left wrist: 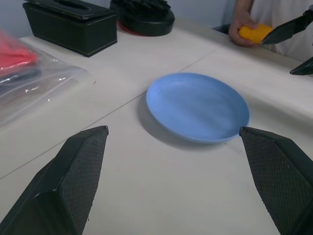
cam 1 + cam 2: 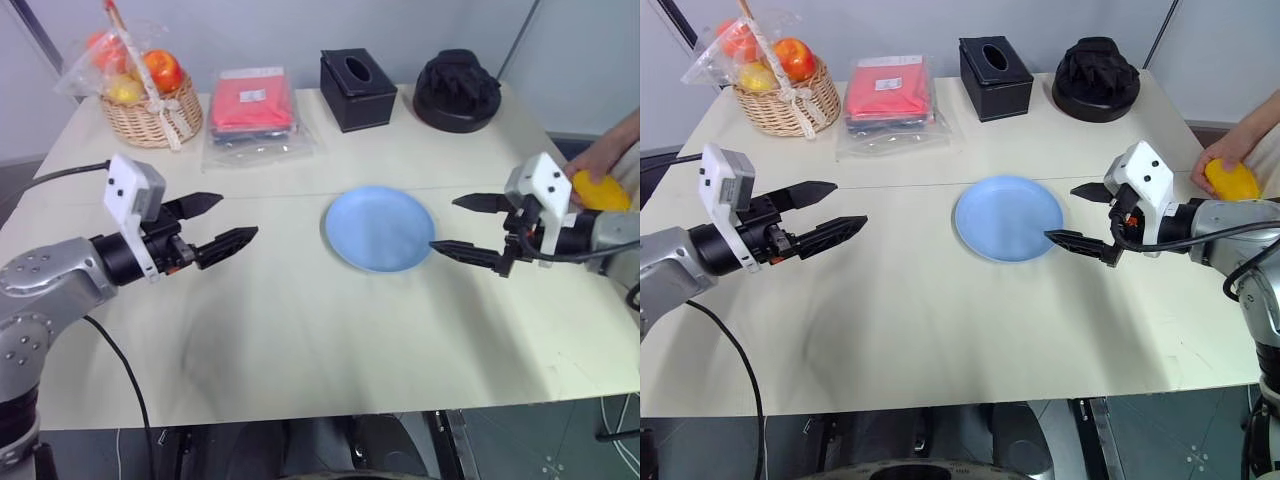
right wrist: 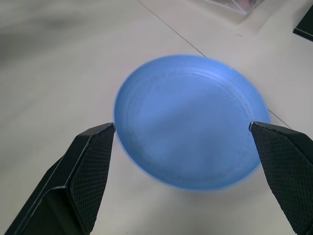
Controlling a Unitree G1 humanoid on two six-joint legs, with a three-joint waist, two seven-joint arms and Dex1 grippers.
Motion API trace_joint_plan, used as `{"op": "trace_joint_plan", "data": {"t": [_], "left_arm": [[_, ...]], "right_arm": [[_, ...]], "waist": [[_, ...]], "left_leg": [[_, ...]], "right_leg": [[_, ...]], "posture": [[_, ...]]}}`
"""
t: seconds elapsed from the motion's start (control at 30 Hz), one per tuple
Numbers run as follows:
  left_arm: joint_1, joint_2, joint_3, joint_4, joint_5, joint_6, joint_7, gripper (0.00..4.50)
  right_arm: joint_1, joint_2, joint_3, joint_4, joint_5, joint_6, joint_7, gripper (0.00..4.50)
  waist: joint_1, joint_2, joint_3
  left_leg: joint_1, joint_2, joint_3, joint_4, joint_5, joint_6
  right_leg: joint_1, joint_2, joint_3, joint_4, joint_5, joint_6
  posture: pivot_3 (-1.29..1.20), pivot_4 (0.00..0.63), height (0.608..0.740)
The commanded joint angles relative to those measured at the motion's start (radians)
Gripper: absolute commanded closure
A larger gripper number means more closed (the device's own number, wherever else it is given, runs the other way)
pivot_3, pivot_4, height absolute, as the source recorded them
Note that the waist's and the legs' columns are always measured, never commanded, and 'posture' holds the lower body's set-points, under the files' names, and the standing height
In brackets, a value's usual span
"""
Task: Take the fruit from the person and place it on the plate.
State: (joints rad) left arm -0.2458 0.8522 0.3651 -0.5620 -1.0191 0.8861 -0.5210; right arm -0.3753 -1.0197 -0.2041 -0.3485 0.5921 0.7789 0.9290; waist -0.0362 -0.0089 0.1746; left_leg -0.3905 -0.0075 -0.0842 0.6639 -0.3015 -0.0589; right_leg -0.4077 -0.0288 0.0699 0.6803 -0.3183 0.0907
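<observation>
The light blue plate (image 2: 379, 228) lies bare at the table's middle. At the table's right edge a person's hand (image 2: 1228, 150) holds the yellow-orange fruit (image 2: 1232, 181). My right gripper (image 2: 447, 224) hovers open just right of the plate, pointing left at it, with the fruit behind its wrist. My left gripper (image 2: 222, 220) hangs open over the table left of the plate, pointing right. Nothing sits between either pair of fingers. The left wrist view shows the plate (image 1: 198, 105) ahead and the fruit (image 1: 254, 34) in the hand beyond it.
Along the table's far side stand a wicker basket (image 2: 152, 118) of wrapped fruit, a bagged red cloth (image 2: 252, 104), a black tissue box (image 2: 357, 88) and a black round object (image 2: 457, 92). A seam (image 2: 280, 192) crosses the tabletop.
</observation>
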Motion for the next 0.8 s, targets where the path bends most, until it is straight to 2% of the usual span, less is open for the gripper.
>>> {"op": "trace_joint_plan", "data": {"t": [0.03,0.8], "left_arm": [[-0.007,0.005,0.015,-0.011,0.004,-0.019,-0.005,0.0],[0.002,-0.002,0.022,-0.024,-0.021,-0.019,0.004,0.0]], "right_arm": [[-0.026,-0.017,-0.039,-0.012,0.005,-0.012,-0.002,0.01],[-0.06,-0.013,-0.016,0.011,-0.013,-0.021,0.011,0.01]], "waist": [[0.0,0.0,0.0],[0.0,0.0,0.0]], "left_leg": [[0.0,0.0,0.0,0.0,0.0,0.0],[0.0,0.0,0.0,0.0,0.0,0.0]], "right_leg": [[0.0,0.0,0.0,0.0,0.0,0.0],[0.0,0.0,0.0,0.0,0.0,0.0]], "posture": [[0.0,0.15,0.74],[0.0,0.15,0.74]]}}
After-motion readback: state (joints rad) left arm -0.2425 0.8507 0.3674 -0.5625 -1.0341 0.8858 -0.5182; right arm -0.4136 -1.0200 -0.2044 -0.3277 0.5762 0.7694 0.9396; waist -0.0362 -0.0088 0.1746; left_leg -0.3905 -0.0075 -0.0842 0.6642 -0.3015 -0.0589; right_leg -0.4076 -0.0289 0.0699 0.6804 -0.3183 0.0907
